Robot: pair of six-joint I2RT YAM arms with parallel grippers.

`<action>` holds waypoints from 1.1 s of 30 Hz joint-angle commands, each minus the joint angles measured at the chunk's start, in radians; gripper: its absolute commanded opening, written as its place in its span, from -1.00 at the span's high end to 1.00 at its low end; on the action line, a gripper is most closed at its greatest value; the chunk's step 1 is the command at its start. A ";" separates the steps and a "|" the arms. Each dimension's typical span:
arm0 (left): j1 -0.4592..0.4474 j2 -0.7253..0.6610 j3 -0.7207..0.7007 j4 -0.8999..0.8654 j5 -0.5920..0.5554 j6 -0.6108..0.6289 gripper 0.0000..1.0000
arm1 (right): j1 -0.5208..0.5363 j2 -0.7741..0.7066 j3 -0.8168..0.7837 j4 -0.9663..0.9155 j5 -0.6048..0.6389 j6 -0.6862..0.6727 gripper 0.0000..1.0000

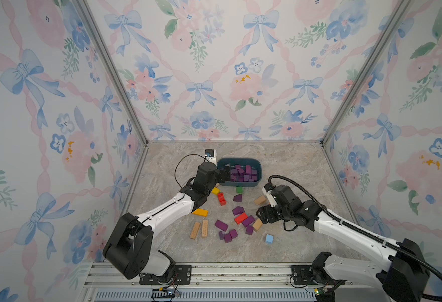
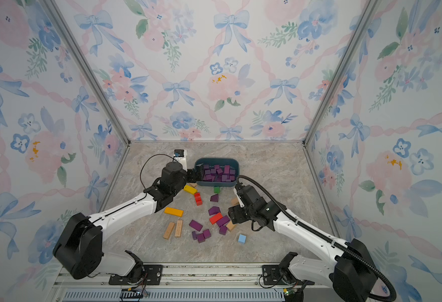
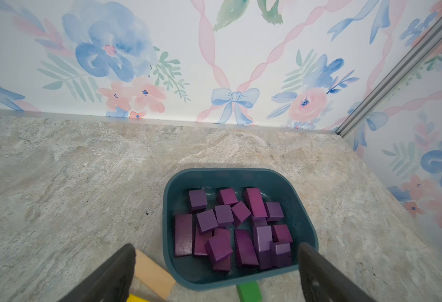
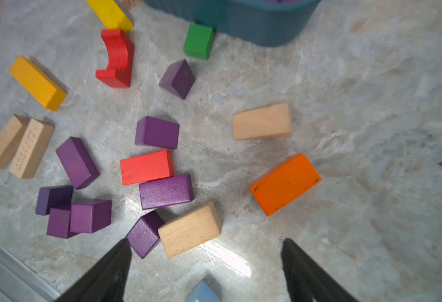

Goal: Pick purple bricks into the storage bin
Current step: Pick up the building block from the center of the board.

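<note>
Teal storage bin [image 3: 240,172] sits far back on the table [image 3: 70,170], purple bricks [image 3: 223,214] heaped inside. The left gripper [image 3: 217,248] hangs wide and empty over its near rim, a likely drop spot; the right gripper [image 4: 206,242], equally wide and empty, hovers above loose purple bricks [image 4: 165,191], probably choosing one.

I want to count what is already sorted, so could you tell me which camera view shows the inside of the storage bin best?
The left wrist view: it looks down into the storage bin, with the purple bricks inside large and unblocked. Both top views show it small; the right wrist view catches only its outer wall.
</note>
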 commanded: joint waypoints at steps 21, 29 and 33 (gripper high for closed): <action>-0.016 -0.338 -0.379 0.019 -0.068 -0.009 -0.96 | 0.259 0.305 0.111 0.040 -0.071 0.017 -0.09; -0.012 -0.306 -0.367 0.020 -0.060 -0.008 -0.96 | 0.290 0.391 0.159 -0.040 0.038 -0.003 -0.03; -0.010 -0.298 -0.364 0.021 -0.058 -0.008 -0.96 | 0.297 0.405 0.171 -0.048 0.065 0.001 -0.03</action>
